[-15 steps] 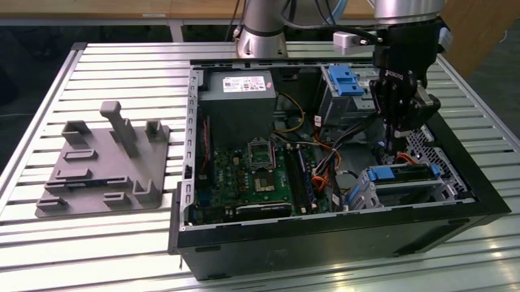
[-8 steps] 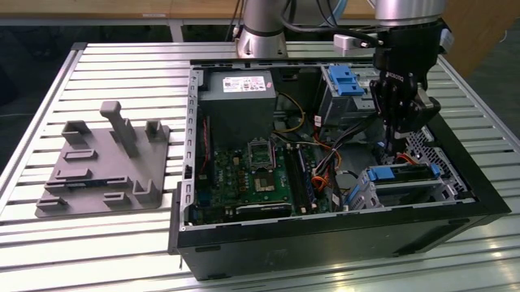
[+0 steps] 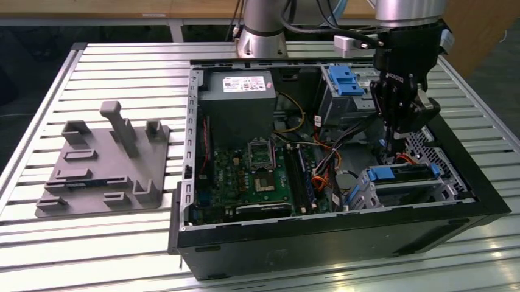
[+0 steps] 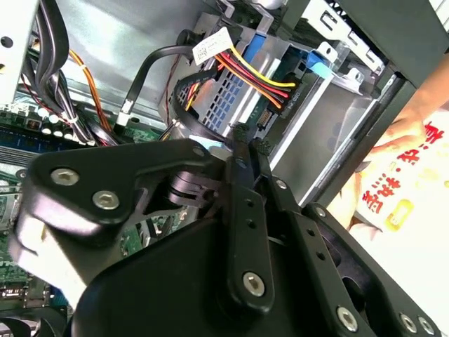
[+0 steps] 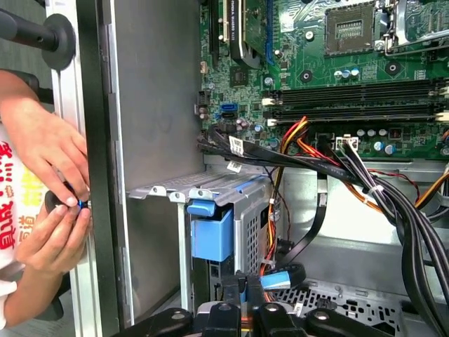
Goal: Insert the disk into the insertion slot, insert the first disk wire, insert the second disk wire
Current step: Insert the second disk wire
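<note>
Tool (image 3: pixel 396 145) hangs vertically inside computer case (image 3: pixel 325 243), near insertion slot (image 3: pixel 422 191)

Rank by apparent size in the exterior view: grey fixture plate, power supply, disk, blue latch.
1. Grey fixture plate.
2. Power supply.
3 and 4. The disk and the blue latch look about alike; the disk sits partly hidden in its cage, so I won't rank them.

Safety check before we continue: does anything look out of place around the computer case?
Yes: a person's hands are in the background beyond the case's outer wall, well away from the case. Nothing inside looks spilled or damaged.
</note>
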Available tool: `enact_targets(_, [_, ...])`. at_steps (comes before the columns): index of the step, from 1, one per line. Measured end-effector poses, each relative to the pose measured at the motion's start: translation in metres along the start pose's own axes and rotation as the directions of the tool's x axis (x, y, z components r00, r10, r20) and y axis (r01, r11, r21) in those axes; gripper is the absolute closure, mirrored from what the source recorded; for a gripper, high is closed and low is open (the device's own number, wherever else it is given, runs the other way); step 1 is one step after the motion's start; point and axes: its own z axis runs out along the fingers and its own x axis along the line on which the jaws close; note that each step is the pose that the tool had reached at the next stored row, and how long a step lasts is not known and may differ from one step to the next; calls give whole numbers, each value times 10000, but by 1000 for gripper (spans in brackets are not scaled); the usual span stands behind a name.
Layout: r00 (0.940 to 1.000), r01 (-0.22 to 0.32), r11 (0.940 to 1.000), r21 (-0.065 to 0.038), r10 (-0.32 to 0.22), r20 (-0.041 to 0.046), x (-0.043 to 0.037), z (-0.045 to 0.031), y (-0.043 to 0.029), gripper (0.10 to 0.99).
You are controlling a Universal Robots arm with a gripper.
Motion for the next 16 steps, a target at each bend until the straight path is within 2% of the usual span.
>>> enact_targets(1, [10000, -2, 10000, -1, 2, 0, 0, 0, 0, 945])
enact_targets(11, [10000, -14, 10000, -6, 14, 4, 2, 1, -1, 945])
enact_targets(12, [10000, -15, 10000, -6, 15, 4, 3, 2, -1, 937])
enact_targets(13, [10000, -16, 10000, -7, 16, 5, 3, 2, -1, 878])
enact_targets(15, [10000, -18, 10000, -8, 18, 5, 3, 2, -1, 878])
enact_targets(16, [10000, -20, 10000, -8, 20, 5, 3, 2, -1, 812])
